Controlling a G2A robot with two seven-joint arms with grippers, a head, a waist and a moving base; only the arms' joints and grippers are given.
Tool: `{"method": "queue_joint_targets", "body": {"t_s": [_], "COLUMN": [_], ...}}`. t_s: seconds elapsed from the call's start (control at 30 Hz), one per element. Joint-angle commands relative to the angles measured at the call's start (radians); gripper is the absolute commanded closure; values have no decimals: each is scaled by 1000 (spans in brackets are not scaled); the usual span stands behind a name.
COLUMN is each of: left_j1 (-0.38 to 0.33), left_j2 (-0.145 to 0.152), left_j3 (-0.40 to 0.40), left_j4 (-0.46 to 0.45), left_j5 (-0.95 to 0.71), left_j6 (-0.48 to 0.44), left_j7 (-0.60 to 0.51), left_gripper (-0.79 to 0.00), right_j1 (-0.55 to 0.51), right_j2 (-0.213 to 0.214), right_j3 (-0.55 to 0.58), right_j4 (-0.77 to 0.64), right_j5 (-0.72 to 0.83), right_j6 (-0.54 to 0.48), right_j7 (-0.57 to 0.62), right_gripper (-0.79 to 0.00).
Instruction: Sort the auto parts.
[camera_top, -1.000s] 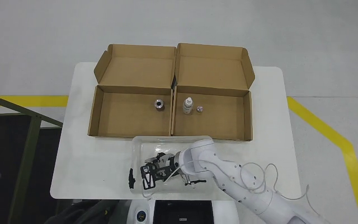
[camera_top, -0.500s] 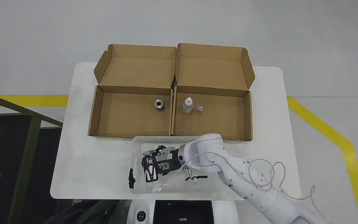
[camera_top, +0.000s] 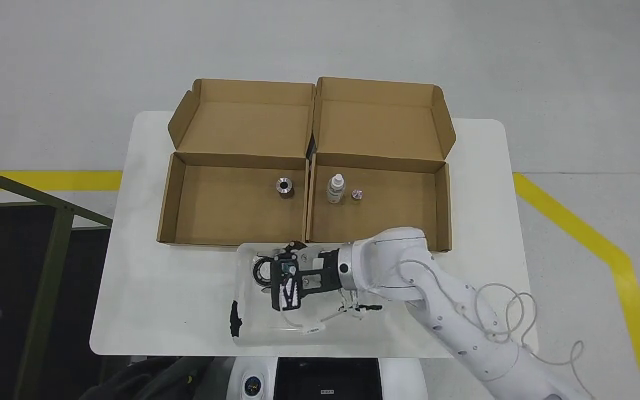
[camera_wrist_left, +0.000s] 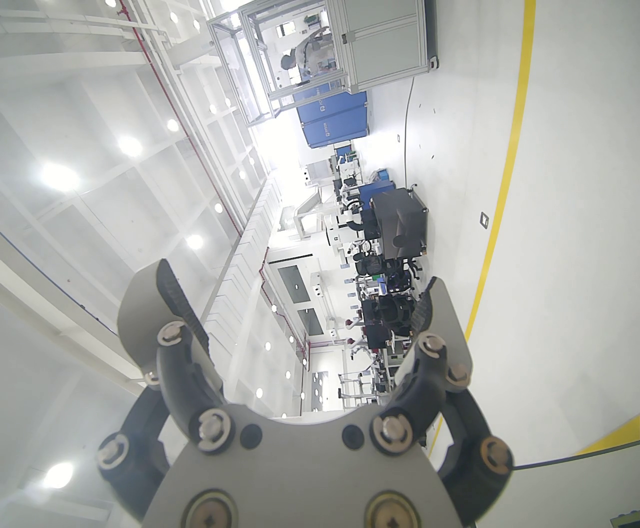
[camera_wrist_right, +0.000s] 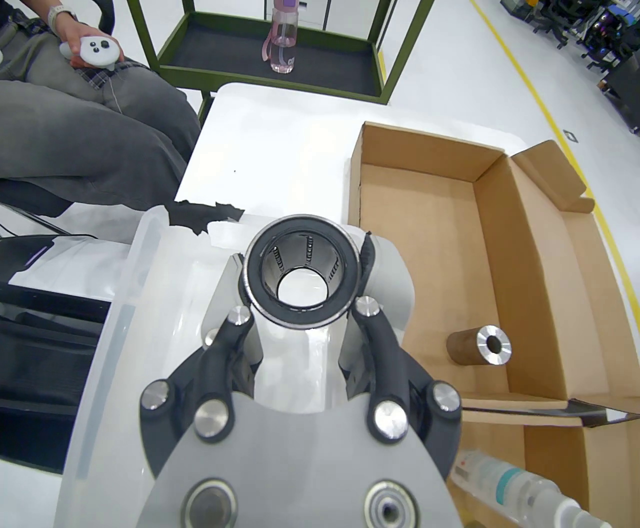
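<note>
Cylinder (camera_top: 284, 186) in left box (camera_top: 215, 210), behind bin (camera_top: 310, 248)

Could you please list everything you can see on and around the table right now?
Table: 1, white, under everything.
Boxes: 2, brown cardboard, open, side by side on the far half.
Bin: 1, clear, at the near edge.
Sleeve: 1, metal, in the left box.
Bottle: 1, whitish, in the right box.
Small part: 1, pinkish, beside the bottle.
Bearing: 1, black and silver, held over the bin.
Scrap: 1, black, on the bin's rim.
Rack: 1, green, on the floor beside the table.
Right pincer: shut on the bearing.
Left pincer: open, empty, aimed into the room.
</note>
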Motion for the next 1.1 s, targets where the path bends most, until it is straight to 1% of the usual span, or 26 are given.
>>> {"method": "queue_joint_targets", "body": {"t_s": [0.0,0.17,0.53,1.07], "left_j1": [0,0,0,0], "left_j2": [0,0,0,0], "left_j3": [0,0,0,0], "left_j4": [0,0,0,0], "left_j5": [0,0,0,0], "left_j6": [0,0,0,0], "left_j7": [0,0,0,0], "left_gripper": [-785,-785,-785,-785], "right_j1": [4,22,69,192], "right_j2": [0,-1,-4,-34], "right_j3": [4,14,33,-16], "right_j4": [-5,-4,21,194], "right_j5": [0,-6,-7,18], "right_j6": [9,39,63,111], "right_j7": [-9,-36,-78,-108], "right_gripper": [0,0,0,0]}}
